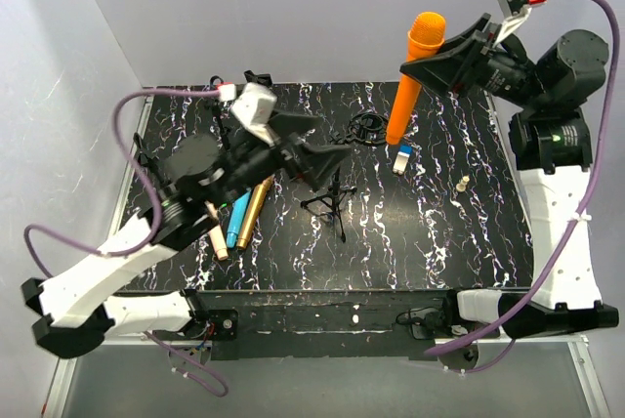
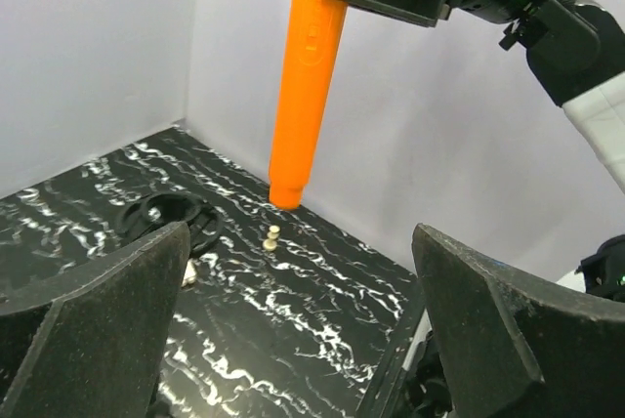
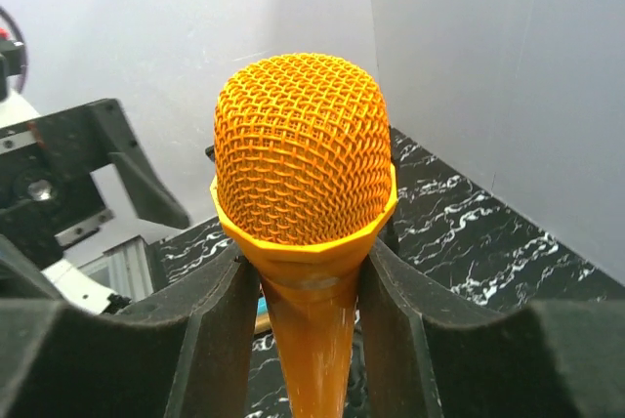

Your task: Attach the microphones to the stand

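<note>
Orange microphone (image 1: 413,76) hangs head-up behind and right of the stand (image 1: 332,205). The right gripper (image 1: 435,62) is clamped just under its mesh head, likely so the tail can be lowered into a holder. The left gripper (image 2: 301,234) hovers beside the stand, fingers wide apart. The gold-bronze microphone (image 1: 256,211), light blue microphone (image 1: 237,220) and pink-beige microphone (image 1: 217,240) lie left of the stand. A black ring clip (image 1: 366,130) and blue-and-white block (image 1: 401,158) crowd the tail.

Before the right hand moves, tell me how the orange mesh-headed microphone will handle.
Probably rigid: the orange mesh-headed microphone hangs straight from the right hand. Its smooth tapered body might slip down. Laid flat, it would likely roll.
</note>
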Motion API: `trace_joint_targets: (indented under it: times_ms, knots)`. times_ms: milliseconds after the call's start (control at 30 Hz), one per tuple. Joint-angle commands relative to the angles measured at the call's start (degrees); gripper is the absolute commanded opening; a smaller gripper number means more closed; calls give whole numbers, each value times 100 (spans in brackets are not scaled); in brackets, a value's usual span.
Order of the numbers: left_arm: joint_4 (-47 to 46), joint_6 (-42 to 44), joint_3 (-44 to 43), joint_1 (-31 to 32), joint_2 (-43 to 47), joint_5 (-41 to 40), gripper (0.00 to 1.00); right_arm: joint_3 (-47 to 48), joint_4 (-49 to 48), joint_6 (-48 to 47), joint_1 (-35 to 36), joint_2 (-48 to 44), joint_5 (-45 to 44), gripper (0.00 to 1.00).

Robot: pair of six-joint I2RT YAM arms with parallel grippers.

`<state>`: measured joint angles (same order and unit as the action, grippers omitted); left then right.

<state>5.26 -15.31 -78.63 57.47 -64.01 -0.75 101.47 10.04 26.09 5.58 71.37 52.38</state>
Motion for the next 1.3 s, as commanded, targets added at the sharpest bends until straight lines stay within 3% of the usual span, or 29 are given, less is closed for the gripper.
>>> trace_joint_targets:
  times_ms: [0, 367, 1033, 1267]
  knots:
    - [1091, 257, 654, -43, 704, -715, 98, 364, -521, -578, 337, 315, -517, 1]
    - [1338, -253, 2255, -43, 1839, -1164, 98, 497, -574, -833, 645, 1001, -1221, 1]
    - [1083, -490, 2616, -43, 1637, -856, 98, -839, -916, -991, 742, 1028, -1037, 1]
    - [1056, -552, 2660, -43, 1611, -795, 98, -1296, -952, -1035, 742, 765, -449, 2]
